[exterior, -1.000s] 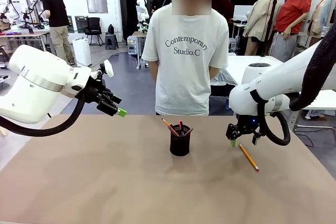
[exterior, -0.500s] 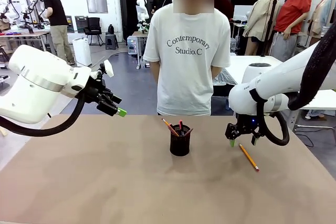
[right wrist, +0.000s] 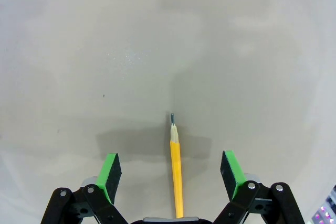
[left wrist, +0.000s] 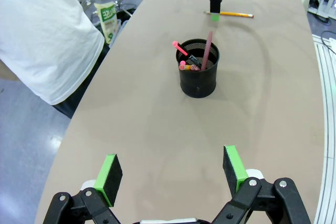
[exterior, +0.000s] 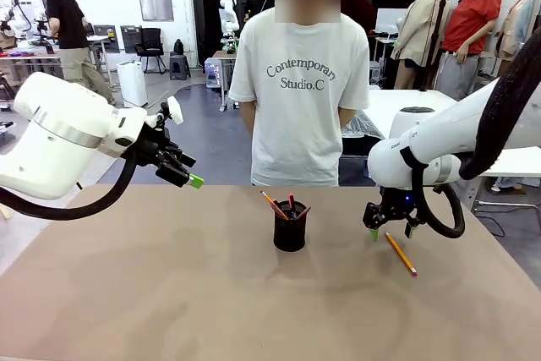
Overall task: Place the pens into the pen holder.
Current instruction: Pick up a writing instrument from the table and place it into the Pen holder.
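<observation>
Right gripper (right wrist: 170,169) (exterior: 391,227): jaws spread wide, holding nothing, pointing down just above the table (exterior: 127,293).
Yellow pencil (right wrist: 176,177) (exterior: 401,254): flat on the table right under the gripper, running along the gap between the two pads, sharpened tip pointing away from the wrist. It appears untouched.
Pen holder (exterior: 289,230) (left wrist: 198,74): upright, well off to the gripper's side, toward the other arm.
Pens in the holder: a pinkish-red stick (left wrist: 208,48) and a black pen with a pink-red end (left wrist: 184,53) lean against its rim. A third may sit lower, but that is hard to tell.
Left gripper (left wrist: 173,169) (exterior: 188,169): wide open, empty, raised, facing the holder from afar.
Progress: judged mostly done. The yellow pencil is the only one left on the table and has yet to be grasped, carried over and dropped in.
</observation>
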